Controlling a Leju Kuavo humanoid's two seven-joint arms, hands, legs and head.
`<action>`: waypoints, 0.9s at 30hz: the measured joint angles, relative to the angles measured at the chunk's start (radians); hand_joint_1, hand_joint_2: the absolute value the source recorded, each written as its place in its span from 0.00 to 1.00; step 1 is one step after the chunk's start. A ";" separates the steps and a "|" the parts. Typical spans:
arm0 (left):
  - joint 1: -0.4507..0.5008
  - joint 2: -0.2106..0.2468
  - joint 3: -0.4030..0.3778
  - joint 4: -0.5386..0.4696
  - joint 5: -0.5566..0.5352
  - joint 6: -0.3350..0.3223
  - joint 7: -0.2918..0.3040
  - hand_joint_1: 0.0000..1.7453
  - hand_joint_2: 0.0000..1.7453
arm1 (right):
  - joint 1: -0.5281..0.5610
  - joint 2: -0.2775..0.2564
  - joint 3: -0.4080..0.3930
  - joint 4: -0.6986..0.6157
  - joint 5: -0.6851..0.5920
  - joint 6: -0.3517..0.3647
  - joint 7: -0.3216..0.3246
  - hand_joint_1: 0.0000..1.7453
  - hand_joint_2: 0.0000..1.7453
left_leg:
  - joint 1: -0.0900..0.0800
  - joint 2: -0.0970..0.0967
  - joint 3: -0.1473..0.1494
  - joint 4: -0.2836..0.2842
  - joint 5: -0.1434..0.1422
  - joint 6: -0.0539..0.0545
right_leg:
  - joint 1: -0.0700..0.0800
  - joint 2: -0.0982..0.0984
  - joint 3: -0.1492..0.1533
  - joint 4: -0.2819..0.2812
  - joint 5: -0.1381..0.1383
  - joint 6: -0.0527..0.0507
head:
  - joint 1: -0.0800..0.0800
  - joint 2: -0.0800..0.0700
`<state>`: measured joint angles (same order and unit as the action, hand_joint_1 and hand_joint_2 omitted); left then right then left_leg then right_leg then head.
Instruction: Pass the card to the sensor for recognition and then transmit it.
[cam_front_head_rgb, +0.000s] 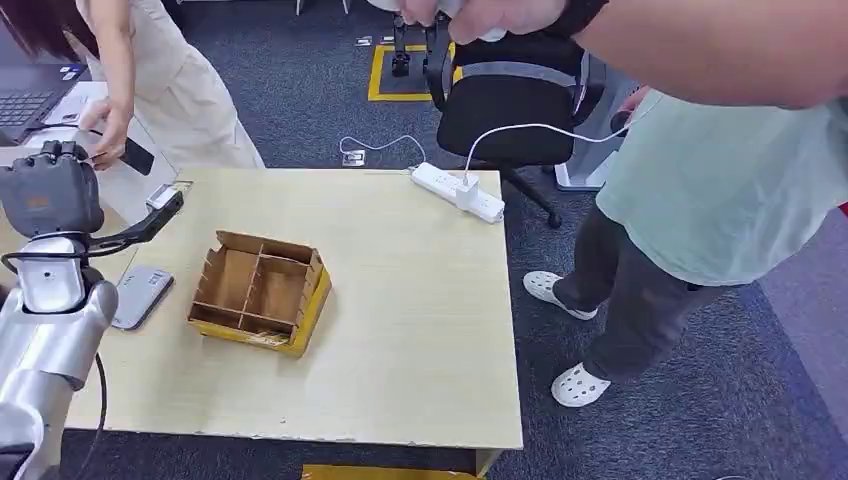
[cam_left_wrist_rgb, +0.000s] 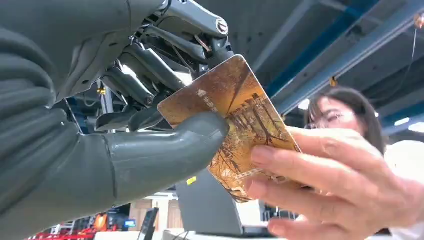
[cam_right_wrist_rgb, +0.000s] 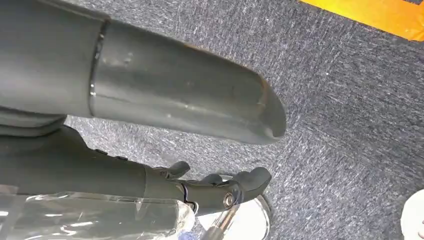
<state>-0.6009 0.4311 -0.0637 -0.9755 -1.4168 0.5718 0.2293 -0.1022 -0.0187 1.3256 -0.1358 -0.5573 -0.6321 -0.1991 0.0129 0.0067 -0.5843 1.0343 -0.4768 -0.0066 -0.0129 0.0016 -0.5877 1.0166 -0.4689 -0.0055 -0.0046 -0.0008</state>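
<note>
The left robot hand (cam_left_wrist_rgb: 150, 125) is raised off the tabletop's (cam_front_head_rgb: 400, 300) left edge and pinches a card (cam_left_wrist_rgb: 235, 115) between its thick grey thumb and darker fingers (cam_left_wrist_rgb: 145, 60). The card is a flat, glossy rectangle with rounded corners and a gold-brown printed face. A person's hand (cam_left_wrist_rgb: 325, 185) grips the card's opposite end, so both parties are in contact with it; the person stands off the tabletop's far left corner. The right robot hand (cam_right_wrist_rgb: 210, 187) hangs over dark grey, coarse-textured carpet (cam_right_wrist_rgb: 350, 100) with its fingers partly curled and apart, holding nothing. On the pale wood-grain tabletop, a cardboard box (cam_front_head_rgb: 262, 292) with internal dividers and a yellow outer wall sits left of centre. A flat grey device (cam_front_head_rgb: 141, 296) with rounded corners lies near the left edge, beside the box. A smaller silver object (cam_front_head_rgb: 163, 195) lies near the far left corner; its type cannot be determined. A white power strip (cam_front_head_rgb: 458, 192) with a white plug and cable rests at the far edge toward the right. A black office chair (cam_front_head_rgb: 510, 110) stands beyond the far edge. A second person in a pale green shirt (cam_front_head_rgb: 720, 190) and white clogs stands off the right edge, with an arm crossing the top of the head view.
</note>
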 joint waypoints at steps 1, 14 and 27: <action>-0.005 -0.003 0.001 0.014 0.002 0.003 -0.004 1.00 1.00 | 0.000 0.000 0.000 0.000 -0.001 0.000 0.000 0.00 0.00 | 0.000 0.000 0.000 0.000 0.000 0.000 | 0.000 0.000 0.000 0.000 0.000 0.000 | 0.000 0.000; -0.028 -0.017 0.014 0.095 0.005 0.006 -0.002 0.00 1.00 | 0.003 0.002 0.003 -0.003 -0.008 -0.003 0.000 0.00 0.00 | 0.000 0.001 -0.001 0.000 0.000 0.000 | 0.000 0.001 0.000 0.000 0.000 0.001 | 0.000 0.000; 0.141 0.207 0.190 -0.020 0.130 0.011 -0.071 0.00 1.00 | 0.029 0.002 0.004 -0.002 -0.046 -0.005 -0.003 0.00 0.00 | 0.001 0.009 -0.002 -0.001 -0.002 -0.003 | 0.001 0.009 -0.004 0.001 -0.001 -0.001 | 0.001 0.000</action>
<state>-0.4602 0.6385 0.1260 -0.9954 -1.2869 0.5829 0.1580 -0.0731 -0.0164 1.3298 -0.1377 -0.6031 -0.6374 -0.2018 0.0142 0.0155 -0.5860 1.0330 -0.4789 -0.0094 -0.0120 0.0106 -0.5913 1.0180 -0.4701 -0.0062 -0.0038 -0.0008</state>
